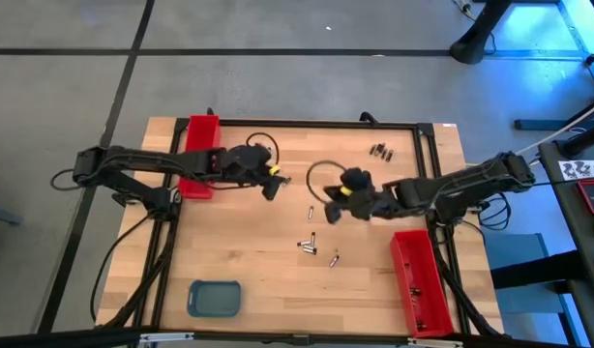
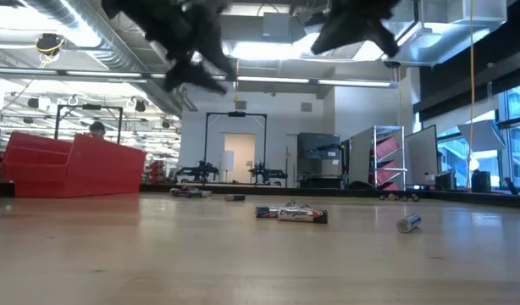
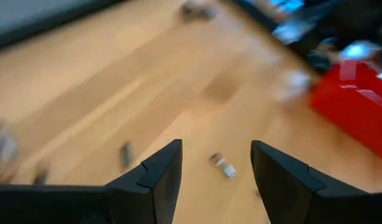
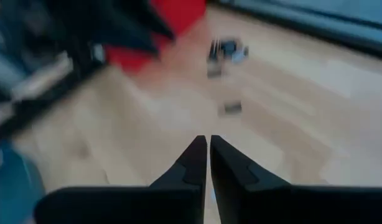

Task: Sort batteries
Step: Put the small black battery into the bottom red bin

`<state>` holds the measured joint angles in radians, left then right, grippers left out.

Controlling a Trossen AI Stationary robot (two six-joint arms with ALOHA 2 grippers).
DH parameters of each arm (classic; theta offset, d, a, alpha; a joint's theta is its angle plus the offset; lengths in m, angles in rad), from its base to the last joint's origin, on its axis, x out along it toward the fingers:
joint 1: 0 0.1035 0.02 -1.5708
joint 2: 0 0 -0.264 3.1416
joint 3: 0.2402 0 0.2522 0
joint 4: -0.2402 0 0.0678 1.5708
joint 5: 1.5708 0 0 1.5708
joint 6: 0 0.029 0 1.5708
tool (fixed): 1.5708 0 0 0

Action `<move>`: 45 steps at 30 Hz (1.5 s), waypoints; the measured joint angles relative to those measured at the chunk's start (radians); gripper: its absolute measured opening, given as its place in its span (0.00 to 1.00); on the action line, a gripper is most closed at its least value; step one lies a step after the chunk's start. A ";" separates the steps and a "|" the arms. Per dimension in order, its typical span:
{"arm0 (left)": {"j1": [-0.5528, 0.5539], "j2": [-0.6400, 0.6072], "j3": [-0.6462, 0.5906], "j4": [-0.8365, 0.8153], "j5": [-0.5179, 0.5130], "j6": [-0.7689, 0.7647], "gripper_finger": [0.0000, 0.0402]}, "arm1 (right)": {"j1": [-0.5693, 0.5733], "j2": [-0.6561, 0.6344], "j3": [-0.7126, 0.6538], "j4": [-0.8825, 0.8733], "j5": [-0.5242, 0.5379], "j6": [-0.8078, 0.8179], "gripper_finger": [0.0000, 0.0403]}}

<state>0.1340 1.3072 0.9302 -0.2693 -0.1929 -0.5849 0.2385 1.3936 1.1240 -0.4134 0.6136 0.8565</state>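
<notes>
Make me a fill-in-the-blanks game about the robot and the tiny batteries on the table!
1. The left hand has its fingers ____.
2. The right hand has its fingers ____.
3. The long tray near the right arm is coloured ____.
4. The small blue-grey tray has ____ batteries in it.

Missing words: open; shut; red; no

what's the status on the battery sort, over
Left end effector open, right end effector shut, empty, both above mid-table. Batteries loose on the table. Nothing in the way.
</notes>
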 joint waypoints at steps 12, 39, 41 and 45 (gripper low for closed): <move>0.190 0.237 0.001 -0.032 0.166 -0.012 0.45 | -0.078 0.005 0.000 0.056 -0.128 -0.083 0.06; 0.132 0.528 0.001 0.238 -0.073 0.081 0.56 | -0.075 0.005 0.000 0.043 -0.222 -0.079 0.06; 0.132 0.538 0.001 0.241 -0.077 0.082 0.54 | -0.075 0.005 0.000 0.044 -0.222 -0.079 0.06; 0.129 0.554 0.001 0.232 -0.081 0.106 0.47 | -0.075 0.005 0.000 0.043 -0.222 -0.079 0.06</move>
<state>0.2626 1.8615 0.9314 -0.0371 -0.2738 -0.4793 0.1635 1.3983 1.1236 -0.3702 0.3912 0.7773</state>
